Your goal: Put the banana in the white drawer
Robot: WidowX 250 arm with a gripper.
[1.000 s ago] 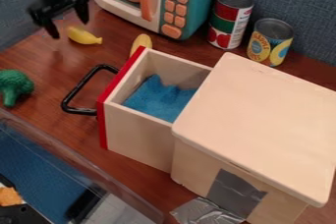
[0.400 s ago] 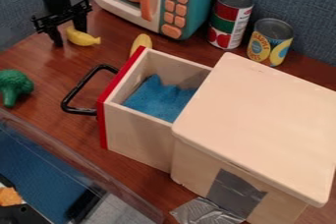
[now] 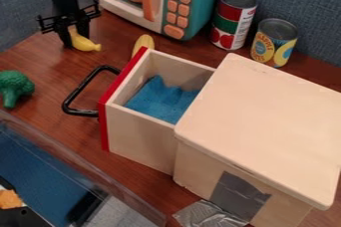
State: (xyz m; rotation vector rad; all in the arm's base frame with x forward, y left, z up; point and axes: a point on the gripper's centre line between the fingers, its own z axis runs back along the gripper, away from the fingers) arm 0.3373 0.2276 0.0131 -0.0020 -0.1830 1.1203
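At the upper left, the black gripper (image 3: 75, 41) hangs low over the table, shut on the left end of the yellow banana (image 3: 85, 45). The banana's stem end sticks out to the right, low over or against the wood; which of the two is unclear. Near the middle, the white drawer (image 3: 143, 136) with its red front edge is pulled out of the white box (image 3: 266, 121). A crumpled blue cloth (image 3: 160, 102) lies inside it, and its black handle (image 3: 75, 94) points left toward the gripper's side.
A second yellow item (image 3: 142, 44) lies behind the drawer's front. A teal toy microwave (image 3: 200, 2) and two cans (image 3: 233, 22) stand at the back. Green broccoli (image 3: 13, 85) sits at the left edge, and a clear-walled bin (image 3: 47, 171) occupies the lower left.
The gripper has moved right and down, and its fingers have come closer together around the banana's left end. The banana has shifted and turned slightly, its stem end now lower.
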